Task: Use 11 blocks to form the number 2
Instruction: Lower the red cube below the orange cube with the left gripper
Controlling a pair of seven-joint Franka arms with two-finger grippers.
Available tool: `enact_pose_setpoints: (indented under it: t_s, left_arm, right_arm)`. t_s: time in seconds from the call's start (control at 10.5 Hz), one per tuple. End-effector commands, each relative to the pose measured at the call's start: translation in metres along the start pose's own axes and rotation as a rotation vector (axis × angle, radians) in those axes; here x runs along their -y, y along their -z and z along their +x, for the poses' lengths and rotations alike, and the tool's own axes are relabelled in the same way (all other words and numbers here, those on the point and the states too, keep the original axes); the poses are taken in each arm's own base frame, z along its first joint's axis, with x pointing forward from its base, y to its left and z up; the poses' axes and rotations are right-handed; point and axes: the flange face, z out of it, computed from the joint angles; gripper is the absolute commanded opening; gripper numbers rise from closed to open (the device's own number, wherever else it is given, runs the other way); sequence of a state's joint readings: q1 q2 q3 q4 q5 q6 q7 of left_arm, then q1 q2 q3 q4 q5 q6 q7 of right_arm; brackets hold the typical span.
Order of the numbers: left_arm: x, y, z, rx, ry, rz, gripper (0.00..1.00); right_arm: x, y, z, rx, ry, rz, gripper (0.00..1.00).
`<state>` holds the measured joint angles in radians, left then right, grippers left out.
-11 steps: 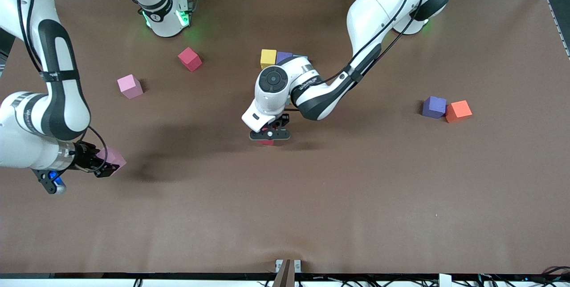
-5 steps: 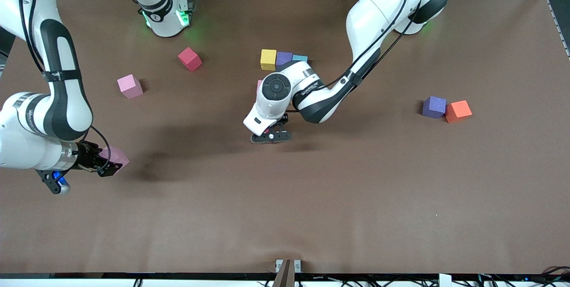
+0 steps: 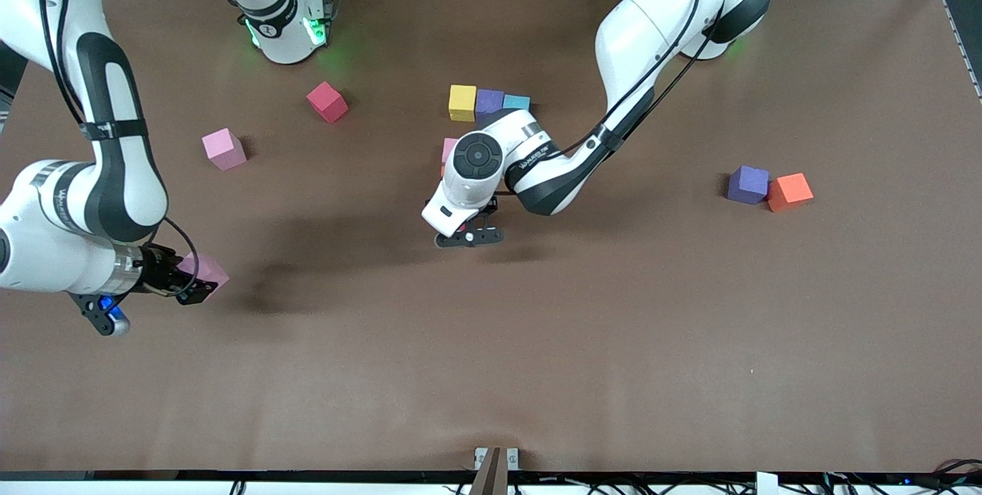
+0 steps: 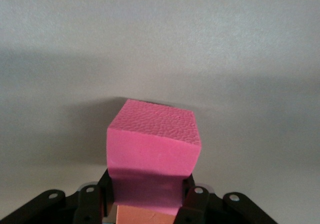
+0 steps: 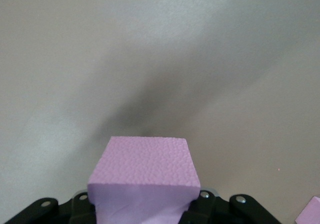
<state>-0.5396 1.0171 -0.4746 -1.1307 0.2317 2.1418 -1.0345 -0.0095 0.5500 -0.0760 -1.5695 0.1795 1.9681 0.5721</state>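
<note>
- Yellow block (image 3: 462,102), purple block (image 3: 489,103) and light blue block (image 3: 516,102) sit touching in a row mid-table, toward the robots' bases: top row of the number 2 (image 3: 488,103).
- Rest of the digit sits under the left arm's wrist; only a pink edge (image 3: 448,150) shows just nearer the camera than the yellow block, so I can't tell how many rows are laid.
- Left gripper (image 3: 466,235) is low over mid-table, just nearer the camera than that row, clamped on a hot pink block (image 4: 152,145). The left wrist view shows fingers (image 4: 196,204) pinching its sides, with an orange surface at the frame edge under it.
- Right gripper (image 3: 188,286) is over the table toward the right arm's end, closed on a pale pink block (image 5: 144,176), seen in the front view as a pink corner (image 3: 207,271) past the fingers.
- Loose blocks: light pink block (image 3: 223,149) and red block (image 3: 327,101) toward the right arm's end, well apart from each other.
- Second purple block (image 3: 748,184) and orange block (image 3: 790,191) toward the left arm's end, side by side and touching or nearly so.
- Brown table (image 3: 614,341) surface under all of it.
</note>
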Motion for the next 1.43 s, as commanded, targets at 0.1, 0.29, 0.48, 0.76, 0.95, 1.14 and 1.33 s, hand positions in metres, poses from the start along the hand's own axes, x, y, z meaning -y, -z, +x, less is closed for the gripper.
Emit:
enact_pose_setpoints:
  t_s: [0.1, 0.29, 0.48, 0.76, 0.95, 1.14, 1.33]
  left_arm:
    - [-0.005, -0.005, -0.01, 0.06, 0.008, 0.034, 0.4]
    - [-0.004, -0.007, -0.013, 0.075, 0.007, 0.048, 0.39]
    - [-0.004, -0.007, -0.014, 0.076, 0.006, 0.049, 0.39]
    - [-0.005, -0.006, -0.011, 0.071, 0.008, 0.04, 0.39]
    - [-0.009, -0.011, -0.014, 0.074, 0.003, 0.038, 0.39]
    - [-0.011, -0.012, -0.016, 0.071, 0.0, 0.034, 0.39]
    - [-0.011, -0.013, -0.016, 0.07, 0.001, 0.032, 0.39]
  right_arm:
    - [0.021, 0.007, -0.034, 0.068, 0.045, -0.036, 0.0]
    - [0.035, 0.006, -0.053, 0.09, 0.078, -0.058, 0.0]
    - [0.044, 0.002, -0.064, 0.099, 0.094, -0.07, 0.0]
    - [0.04, -0.005, -0.064, 0.114, 0.1, -0.081, 0.0]
    - [0.038, -0.006, -0.064, 0.12, 0.099, -0.088, 0.0]
    - [0.035, -0.005, -0.063, 0.12, 0.097, -0.092, 0.0]
    - [0.033, -0.003, -0.061, 0.117, 0.093, -0.09, 0.0]
